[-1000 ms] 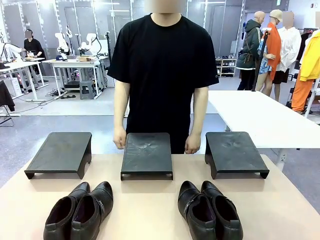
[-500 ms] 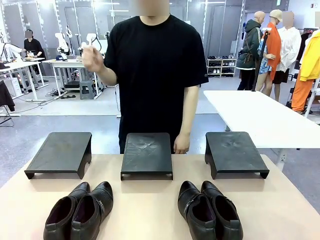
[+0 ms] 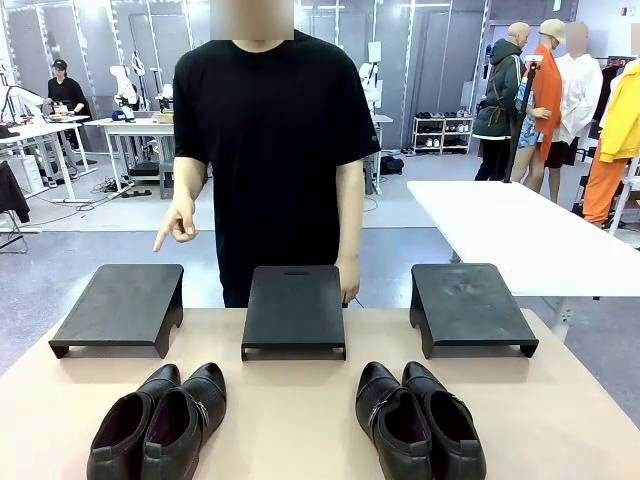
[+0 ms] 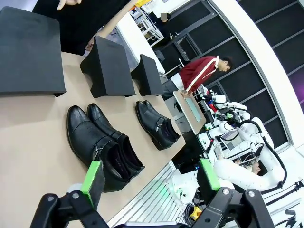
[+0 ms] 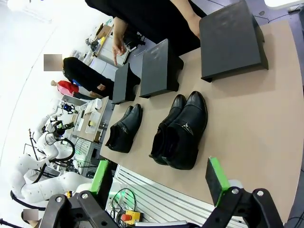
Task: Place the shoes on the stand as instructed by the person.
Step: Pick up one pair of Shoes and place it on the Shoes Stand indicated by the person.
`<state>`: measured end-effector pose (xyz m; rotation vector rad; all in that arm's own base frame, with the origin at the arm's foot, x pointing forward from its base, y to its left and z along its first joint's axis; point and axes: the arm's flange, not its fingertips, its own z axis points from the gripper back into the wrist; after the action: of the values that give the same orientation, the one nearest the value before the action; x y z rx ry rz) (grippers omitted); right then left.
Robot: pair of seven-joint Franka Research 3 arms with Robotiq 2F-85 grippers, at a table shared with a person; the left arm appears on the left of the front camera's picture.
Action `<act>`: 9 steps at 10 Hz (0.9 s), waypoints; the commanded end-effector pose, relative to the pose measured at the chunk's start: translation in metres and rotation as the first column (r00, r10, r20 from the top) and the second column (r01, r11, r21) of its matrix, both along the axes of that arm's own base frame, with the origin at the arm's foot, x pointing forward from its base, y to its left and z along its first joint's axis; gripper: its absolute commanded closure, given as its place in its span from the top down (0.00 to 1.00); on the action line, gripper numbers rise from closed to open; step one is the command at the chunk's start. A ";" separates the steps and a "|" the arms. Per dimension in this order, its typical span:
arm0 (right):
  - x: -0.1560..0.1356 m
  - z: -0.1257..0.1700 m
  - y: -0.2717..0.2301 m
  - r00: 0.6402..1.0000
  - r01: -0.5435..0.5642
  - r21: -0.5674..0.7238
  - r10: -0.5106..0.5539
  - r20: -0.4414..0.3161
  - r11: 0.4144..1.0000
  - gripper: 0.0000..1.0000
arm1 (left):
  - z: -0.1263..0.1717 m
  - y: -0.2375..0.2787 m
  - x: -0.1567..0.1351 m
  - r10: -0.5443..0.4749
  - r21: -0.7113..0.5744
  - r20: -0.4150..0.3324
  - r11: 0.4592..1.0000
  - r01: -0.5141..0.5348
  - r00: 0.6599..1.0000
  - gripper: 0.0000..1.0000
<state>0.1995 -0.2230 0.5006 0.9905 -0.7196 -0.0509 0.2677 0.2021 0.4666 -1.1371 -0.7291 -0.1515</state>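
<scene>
Shows a beige table (image 3: 300, 420) in the foreground, a white table (image 3: 500, 225) behind at right, grey floor (image 3: 60, 280), a workbench (image 3: 150, 127) far left, a low shelf (image 3: 442, 130) at back.

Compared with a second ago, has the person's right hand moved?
Yes. The right hand has left the back corner of the middle stand, risen and swung toward the left stand, with a finger pointing down at it.
</scene>
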 end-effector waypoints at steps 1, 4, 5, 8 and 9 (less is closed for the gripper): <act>0.000 0.003 -0.002 1.000 -0.007 -0.004 0.007 0.026 1.000 1.00 | 0.000 0.001 0.001 -0.011 -0.004 0.026 1.000 0.011 1.000 1.00; 0.000 0.003 -0.002 1.000 -0.007 -0.004 0.007 0.026 1.000 1.00 | 0.000 0.001 0.001 -0.011 -0.004 0.026 1.000 0.011 1.000 1.00; 0.000 0.003 -0.002 1.000 -0.007 -0.004 0.007 0.026 1.000 1.00 | 0.000 0.001 0.001 -0.011 -0.004 0.026 1.000 0.011 1.000 1.00; 0.000 0.003 -0.002 1.000 -0.007 -0.004 0.007 0.026 1.000 1.00 | 0.015 -0.020 -0.002 -0.101 0.018 0.042 0.995 0.100 0.994 1.00; 0.000 0.003 -0.002 1.000 -0.007 -0.004 0.007 0.026 1.000 1.00 | 0.033 -0.046 0.005 -0.120 0.108 -0.018 0.987 0.121 0.993 1.00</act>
<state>0.1992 -0.2229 0.5020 0.9883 -0.7233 -0.0507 0.2723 0.1798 0.4806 -1.1291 -0.6929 -0.2291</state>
